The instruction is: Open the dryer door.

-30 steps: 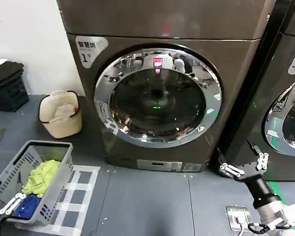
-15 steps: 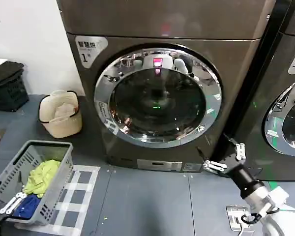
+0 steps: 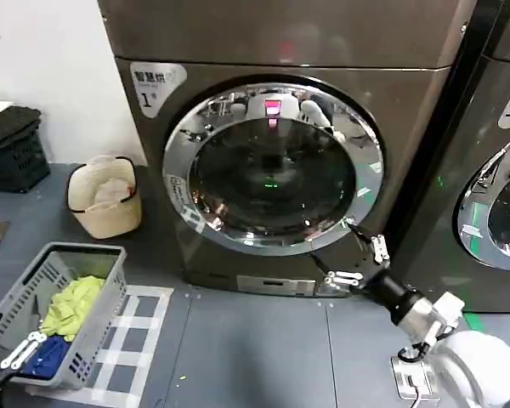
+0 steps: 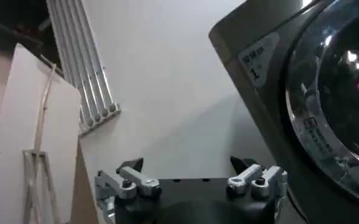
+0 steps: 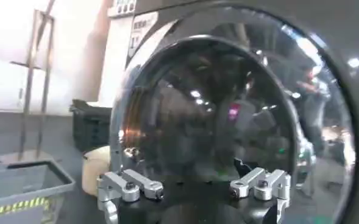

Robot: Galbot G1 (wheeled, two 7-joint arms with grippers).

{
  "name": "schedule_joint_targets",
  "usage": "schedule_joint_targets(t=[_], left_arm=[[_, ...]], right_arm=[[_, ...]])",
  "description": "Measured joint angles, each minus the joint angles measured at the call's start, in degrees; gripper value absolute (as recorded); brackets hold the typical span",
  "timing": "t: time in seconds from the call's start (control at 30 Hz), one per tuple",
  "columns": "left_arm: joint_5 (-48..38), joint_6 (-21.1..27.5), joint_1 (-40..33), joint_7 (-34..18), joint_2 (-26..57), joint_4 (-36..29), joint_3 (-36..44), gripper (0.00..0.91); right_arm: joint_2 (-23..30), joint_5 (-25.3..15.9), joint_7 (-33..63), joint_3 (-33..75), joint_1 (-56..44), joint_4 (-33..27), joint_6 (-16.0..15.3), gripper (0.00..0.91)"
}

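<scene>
R arm stretched low toward machine; right gripper [image 3: 350,255] spread wide, at lower-right rim of dryer door [image 3: 272,168], closed. Rim polished chrome, round; glass dark.

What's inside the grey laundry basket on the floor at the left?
The grey basket holds a yellow-green cloth and a blue cloth beside it. The left gripper, open, hangs over the blue one. Whatever lies beneath the cloths is covered.
</scene>
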Motion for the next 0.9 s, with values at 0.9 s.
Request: schedule_joint_targets(t=[0.9], left_arm=[[2.3, 0.0, 0.2, 0.0, -1.1, -0.7, 1.6, 0.907]], right_arm=[[1.5, 5.6, 5.2, -21.3, 23.8, -9.2, -2.1, 0.907]])
